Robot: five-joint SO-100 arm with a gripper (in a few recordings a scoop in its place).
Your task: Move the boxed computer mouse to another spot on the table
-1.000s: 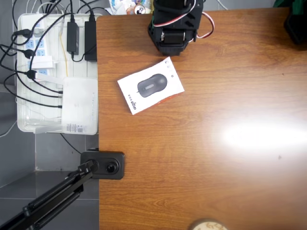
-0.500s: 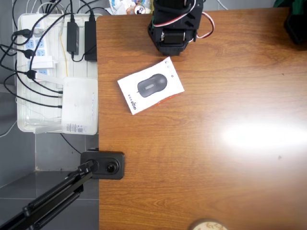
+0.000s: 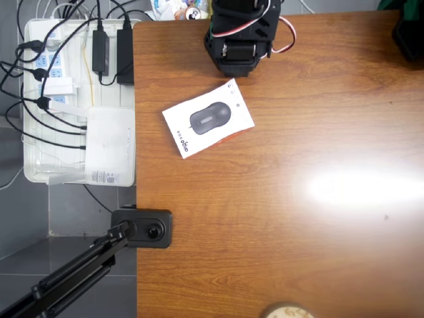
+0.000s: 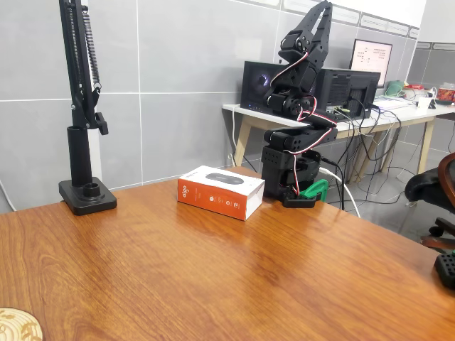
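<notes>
From overhead, the boxed computer mouse (image 3: 208,118) lies flat and skewed on the tabletop (image 3: 298,199), just in front of the black arm base (image 3: 240,36), with a white tray of cables (image 3: 76,99) off the tabletop's left edge. At the fixed view, the box (image 4: 221,192) shows its orange side beside the base (image 4: 293,174); the end effector (image 4: 321,15) is folded up high, well apart from the box, its opening not discernible.

Overhead view looks straight down; fixed view (low, near) faces across the shared table (image 3: 278,199).
</notes>
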